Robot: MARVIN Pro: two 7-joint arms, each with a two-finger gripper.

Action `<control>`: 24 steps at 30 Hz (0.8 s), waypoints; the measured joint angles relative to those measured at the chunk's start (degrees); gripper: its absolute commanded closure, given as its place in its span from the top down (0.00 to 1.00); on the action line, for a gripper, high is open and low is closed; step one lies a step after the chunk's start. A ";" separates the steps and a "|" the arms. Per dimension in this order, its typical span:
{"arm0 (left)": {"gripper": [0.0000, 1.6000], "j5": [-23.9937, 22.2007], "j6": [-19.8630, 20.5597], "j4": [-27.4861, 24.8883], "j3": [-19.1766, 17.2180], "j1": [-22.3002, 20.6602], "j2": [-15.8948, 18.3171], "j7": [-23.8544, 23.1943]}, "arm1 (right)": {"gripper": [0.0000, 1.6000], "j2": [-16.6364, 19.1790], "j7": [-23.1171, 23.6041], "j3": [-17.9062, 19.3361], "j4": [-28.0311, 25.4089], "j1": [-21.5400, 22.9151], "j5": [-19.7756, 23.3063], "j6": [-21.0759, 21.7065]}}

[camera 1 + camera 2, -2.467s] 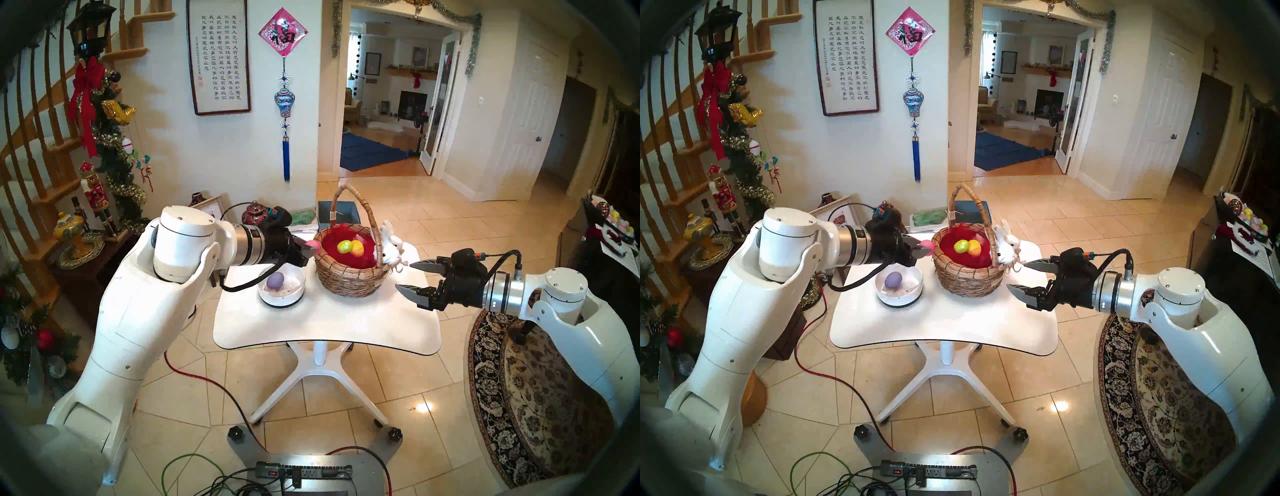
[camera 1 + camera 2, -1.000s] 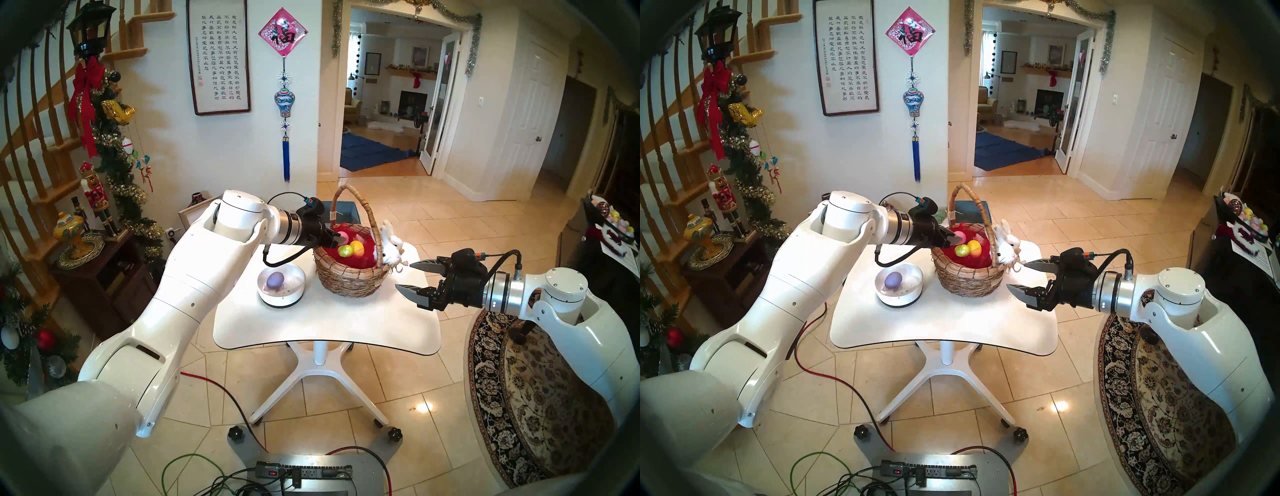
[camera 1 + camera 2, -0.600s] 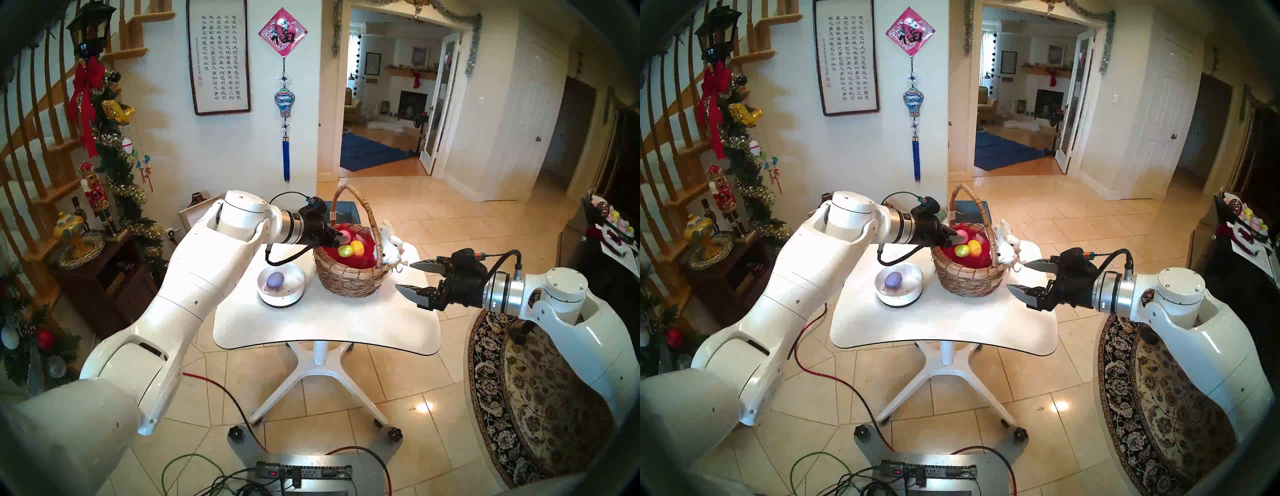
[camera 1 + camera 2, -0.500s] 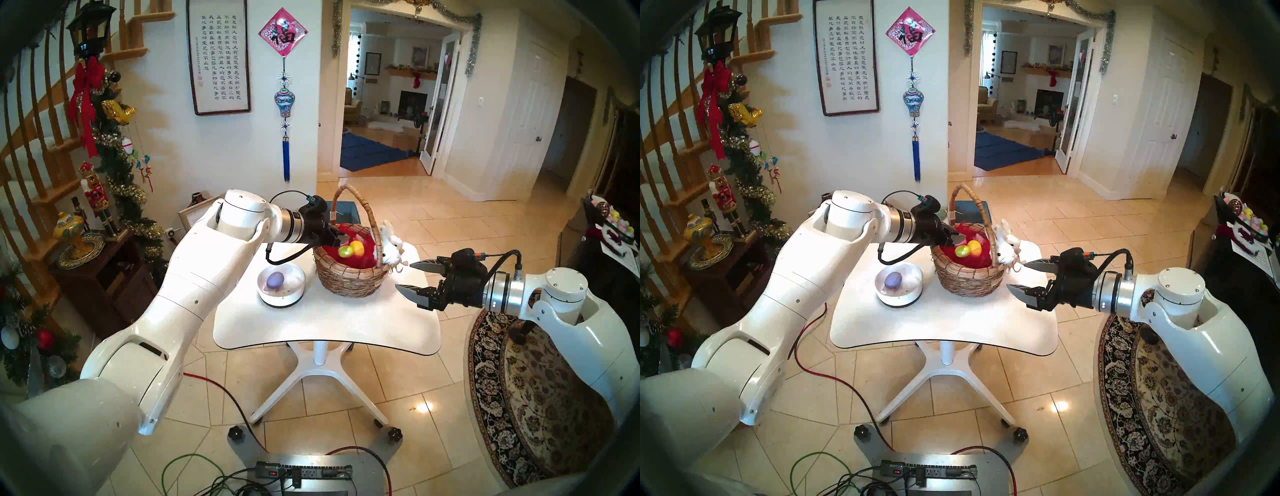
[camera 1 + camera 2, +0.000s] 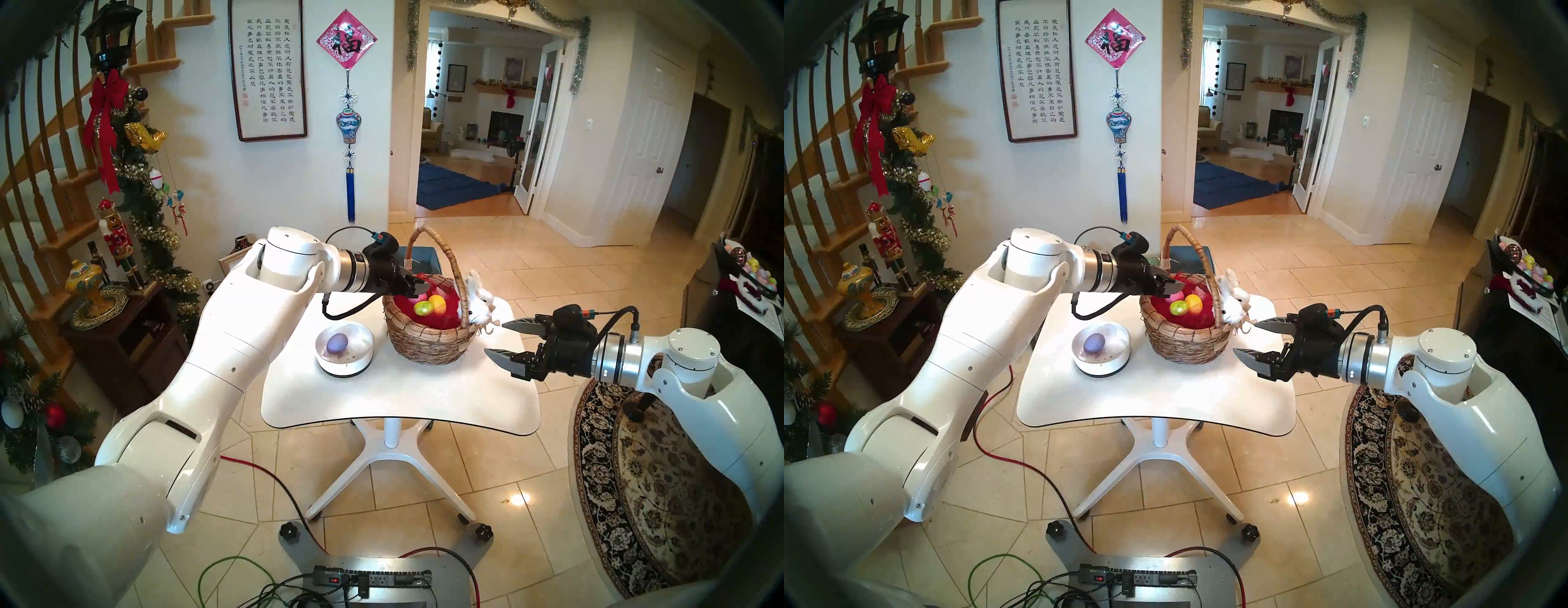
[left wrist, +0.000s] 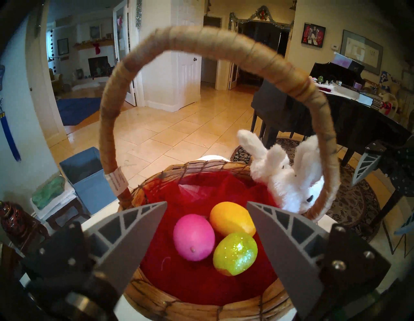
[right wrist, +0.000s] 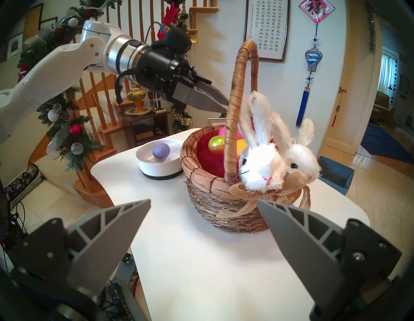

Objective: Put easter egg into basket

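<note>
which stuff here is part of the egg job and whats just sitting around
Job: round tan wicker basket; pink egg in it; purple egg in low white bowl; open left gripper.
Just around: white plush bunnies; idle right gripper.

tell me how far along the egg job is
Done: a pink egg, an orange egg and a glittery green egg lie on the red lining of the tan wicker basket. In hand: nothing; the left gripper and right gripper are open. Left: the purple egg in the white bowl.
</note>
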 measured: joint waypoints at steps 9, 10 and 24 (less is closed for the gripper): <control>0.82 -1.11 2.37 -5.58 -3.76 4.86 5.44 -1.87 | 1.00 0.01 0.00 -0.01 0.01 0.00 0.00 0.00; 0.82 -1.15 2.54 -6.20 -4.17 5.49 6.05 -1.97 | 1.00 0.01 0.00 -0.02 0.01 0.00 0.00 0.00; 0.87 -1.03 3.77 -16.35 -8.94 16.26 14.49 -1.91 | 1.00 0.01 0.00 -0.02 0.00 0.00 0.00 0.00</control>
